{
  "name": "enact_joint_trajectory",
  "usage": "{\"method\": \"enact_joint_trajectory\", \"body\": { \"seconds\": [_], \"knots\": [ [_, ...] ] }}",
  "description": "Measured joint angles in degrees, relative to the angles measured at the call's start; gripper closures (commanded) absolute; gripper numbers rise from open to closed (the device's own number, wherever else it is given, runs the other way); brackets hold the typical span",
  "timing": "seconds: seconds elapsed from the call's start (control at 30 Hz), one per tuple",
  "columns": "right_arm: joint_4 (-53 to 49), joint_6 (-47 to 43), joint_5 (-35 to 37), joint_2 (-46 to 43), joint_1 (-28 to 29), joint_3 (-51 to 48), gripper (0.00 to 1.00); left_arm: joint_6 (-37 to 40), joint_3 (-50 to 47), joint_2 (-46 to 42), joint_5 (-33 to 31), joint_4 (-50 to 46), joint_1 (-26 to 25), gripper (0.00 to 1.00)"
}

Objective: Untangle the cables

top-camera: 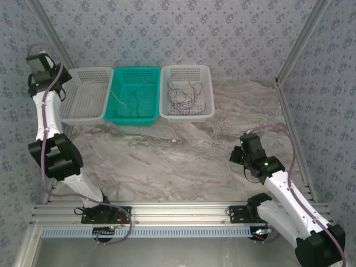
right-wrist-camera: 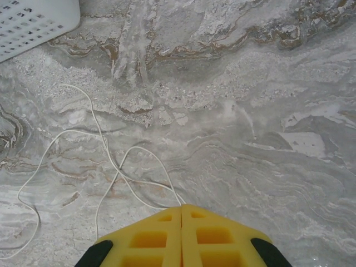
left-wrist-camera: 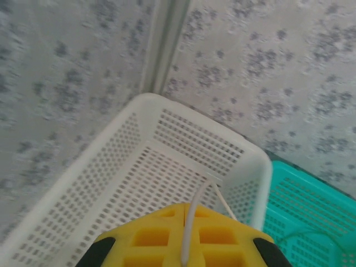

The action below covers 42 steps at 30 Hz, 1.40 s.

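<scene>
Three baskets stand in a row at the upper centre of the top view: a left white basket point(top-camera: 89, 69), a teal basket point(top-camera: 136, 69) and a right white basket point(top-camera: 186, 67), their sides touching or nearly so. Dark cables point(top-camera: 183, 94) lie coiled inside the right white basket. Pale green cables point(top-camera: 129, 99) lie inside the teal basket.

Left gripper point(left-wrist-camera: 183, 208): yellow fingers pressed together at the bottom centre of the left wrist view, pinching a white cable point(left-wrist-camera: 196, 200) that runs up out of the seam. It is held above the floor of the left white basket, near the side away from the teal basket.

Right gripper point(right-wrist-camera: 181, 208): fingers pressed together at the bottom centre of the right wrist view, low over the marble table point(top-camera: 167, 156). A second white cable point(right-wrist-camera: 105, 150) lies looped on the table across the left half of that view. Its strands run into the finger seam and appear to be pinched there.
</scene>
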Motion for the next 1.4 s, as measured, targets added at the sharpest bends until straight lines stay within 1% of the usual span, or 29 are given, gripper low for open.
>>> {"method": "enact_joint_trajectory", "body": {
  "seconds": [0.13,0.23,0.37,0.53,0.87,0.9,0.93,0.97,1.0,1.03,1.07,1.1,1.17,1.2,1.27,1.33,1.4],
  "knots": [
    [-0.8,0.0,0.5,0.2,0.0,0.6,0.91,2.1,7.2,0.1,-1.8,-1.6,1.9,1.00],
    [-0.8,0.0,0.8,1.2,0.0,1.1,0.91,2.5,13.2,-0.1,-1.4,-0.1,2.2,1.00],
    [-0.7,-0.1,0.8,3.7,-0.1,1.9,0.91,2.5,16.4,-0.6,0.0,2.2,1.9,1.00],
    [-0.7,-0.3,0.8,5.8,-0.2,3.4,0.91,2.4,15.8,0.7,0.4,2.4,1.9,1.00],
    [-1.3,-0.5,0.8,5.7,-1.0,4.2,0.91,1.0,4.2,8.6,3.5,4.2,1.9,1.00],
    [-1.5,-0.5,0.8,5.6,-1.0,4.2,0.91,0.7,3.2,9.3,3.5,4.2,1.9,0.98],
    [-1.6,-0.5,0.8,5.4,-1.0,4.2,0.91,0.6,2.3,9.8,3.4,4.2,1.9,0.94],
    [-1.7,-0.5,0.8,5.2,-1.0,4.2,0.91,0.3,1.4,10.2,3.4,4.0,1.9,0.82],
    [-1.7,-0.5,0.8,4.9,-1.1,4.2,0.91,0.2,0.8,10.5,3.2,3.8,1.9,0.66],
    [-1.7,-0.5,0.8,4.8,-1.2,4.2,0.91,0.0,0.5,10.8,3.0,3.4,1.9,0.54],
    [-1.7,-0.5,0.8,4.7,-1.2,4.2,0.91,-0.1,0.4,10.8,2.7,3.2,1.9,0.44],
    [-1.7,-0.5,0.8,4.7,-1.2,4.2,0.91,-0.3,0.4,10.8,2.3,3.0,1.9,0.38],
    [-1.7,-0.5,0.8,4.7,-1.3,4.2,0.92,-0.8,0.4,10.5,1.8,3.0,1.7,0.31],
    [-1.6,-0.5,0.8,4.7,-1.3,4.2,0.93,-1.2,0.4,10.2,1.4,2.7,1.6,0.29],
    [-1.6,-0.6,0.7,4.7,-1.5,4.2,1.00,-1.6,0.2,8.5,1.1,2.0,1.0,0.29],
    [-1.3,-0.8,0.4,4.8,-1.6,4.2,1.00,-2.0,-0.8,5.3,0.8,1.1,-0.3,0.29],
    [-0.7,-1.2,-0.4,5.1,-1.7,4.2,1.00,-2.2,-3.1,-0.4,1.1,0.7,-3.0,0.29]
  ]
}}
